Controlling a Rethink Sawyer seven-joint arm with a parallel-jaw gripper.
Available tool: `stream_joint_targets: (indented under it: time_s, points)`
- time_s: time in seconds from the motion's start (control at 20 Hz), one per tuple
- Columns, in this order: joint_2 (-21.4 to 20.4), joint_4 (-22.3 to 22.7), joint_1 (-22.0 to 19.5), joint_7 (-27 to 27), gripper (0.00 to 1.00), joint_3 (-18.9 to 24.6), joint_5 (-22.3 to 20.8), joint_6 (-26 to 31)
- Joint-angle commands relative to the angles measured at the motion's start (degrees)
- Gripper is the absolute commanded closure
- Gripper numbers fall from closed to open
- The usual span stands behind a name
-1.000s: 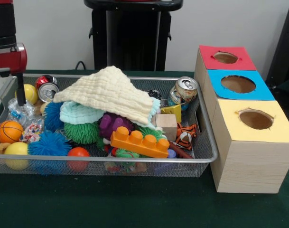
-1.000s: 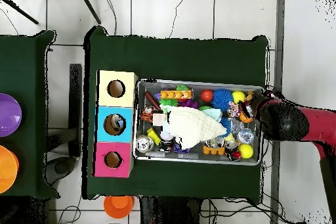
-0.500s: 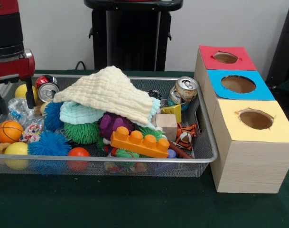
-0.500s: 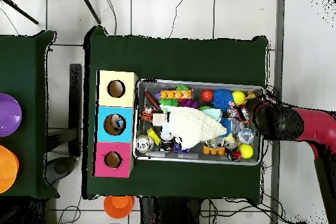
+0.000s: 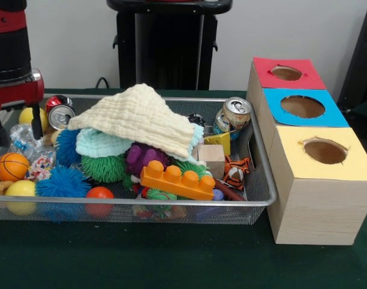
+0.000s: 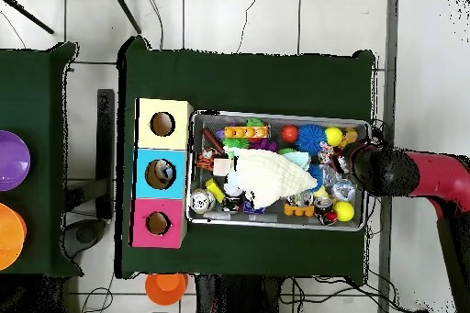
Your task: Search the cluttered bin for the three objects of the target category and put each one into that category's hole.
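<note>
The fingers (image 5: 36,123) hang spread and empty over the left end of the bin (image 5: 171,203). Against a second ago they have slid a little toward the bin's middle and then dropped slightly, so both prongs now show. A yellow ball (image 5: 26,117) shows between them, farther back. A crumpled clear bottle (image 5: 19,142) lies just beneath their tips, and a small basketball (image 5: 11,166) sits lower and nearer the camera. From above, the arm (image 6: 431,173) reaches in over this same end of the bin.

Just to the right of the fingers, two soda cans (image 5: 61,114) lie close by. Farther right, a cream cloth (image 5: 141,114) drapes over the heap and hides much of it. An orange brick (image 5: 177,180) and a wooden cube (image 5: 212,158) lie beyond that, well clear of the fingers. A third can (image 5: 235,114) leans at the bin's far right end.

On the desk (image 5: 171,259) past that end stand the red hole (image 5: 286,73), blue hole (image 5: 302,106) and yellow hole (image 5: 325,150), the whole bin's length from the fingers.

Which category is wanted I cannot tell. The short descent reads as lining up a pick at this end. Nothing is gripped, so I judge the sorting is yet to begin or is between items.
</note>
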Motion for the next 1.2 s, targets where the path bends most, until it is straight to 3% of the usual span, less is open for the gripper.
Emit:
stream_joint_targets:
  time_s: [0.05,1.2]
  points:
    - [2.4,-3.7,2.0,-15.7,0.00,-4.7,-5.3,8.2]
    - [3.4,-3.3,3.2,-14.4,0.00,-7.2,-5.9,12.0]
